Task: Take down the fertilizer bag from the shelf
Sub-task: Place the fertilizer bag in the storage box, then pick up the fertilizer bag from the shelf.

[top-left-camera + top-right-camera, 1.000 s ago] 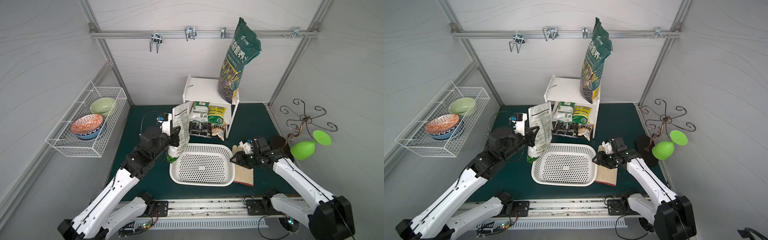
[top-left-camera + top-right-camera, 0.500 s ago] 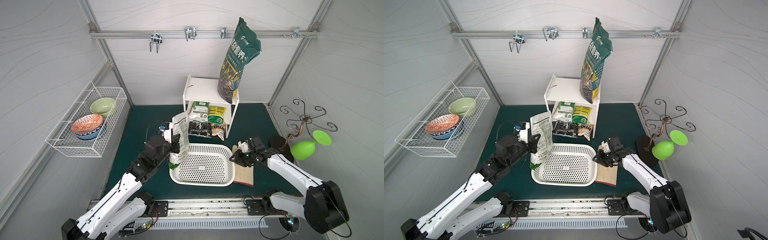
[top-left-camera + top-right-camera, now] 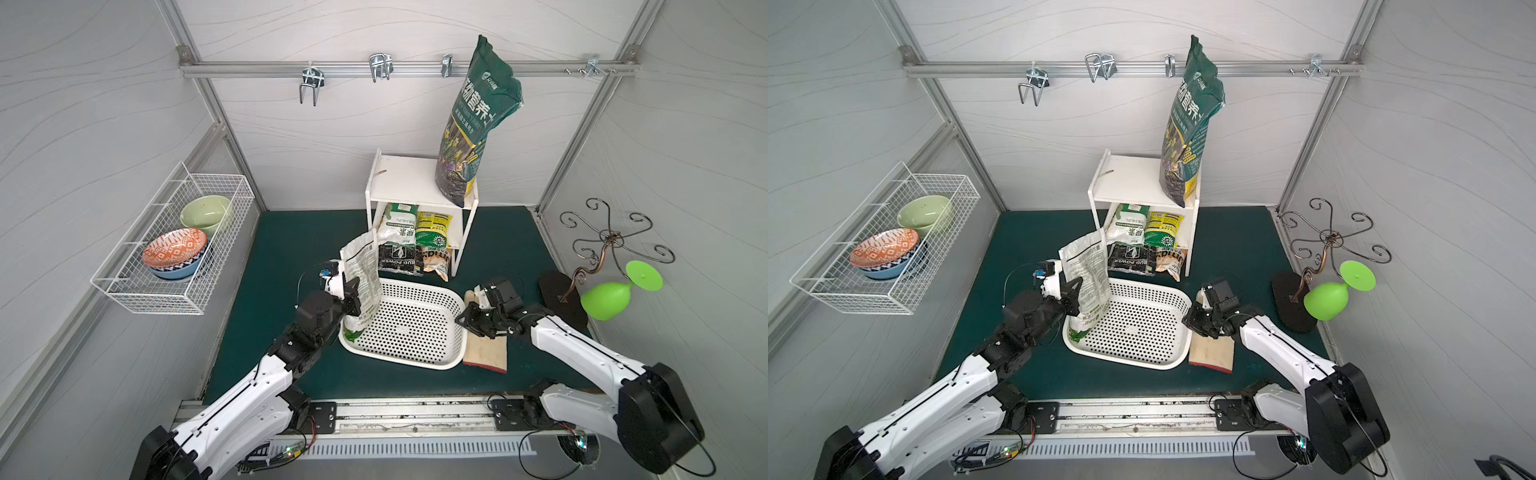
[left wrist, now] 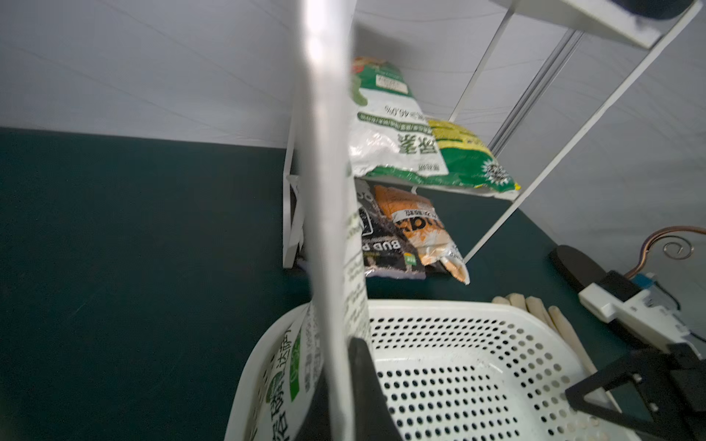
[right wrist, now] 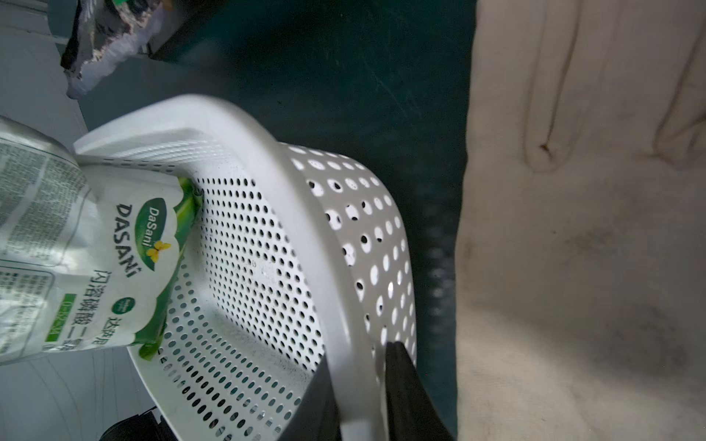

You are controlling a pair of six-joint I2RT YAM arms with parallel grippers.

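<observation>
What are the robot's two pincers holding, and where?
Left pincer holds the white fertilizer bag by its side edge. Right pincer straddles the white basket's rim.

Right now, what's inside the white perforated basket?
Only the bottom of the white fertilizer bag, held upright by the left hand. Otherwise the white perforated basket looks empty; the bag hides one corner.

Dark green desk (image 3: 291, 232) carrying a white shelf (image 3: 409, 183), a white perforated basket (image 3: 419, 361), a pale glove (image 3: 486, 353) and a black stand base (image 3: 557, 291).
</observation>
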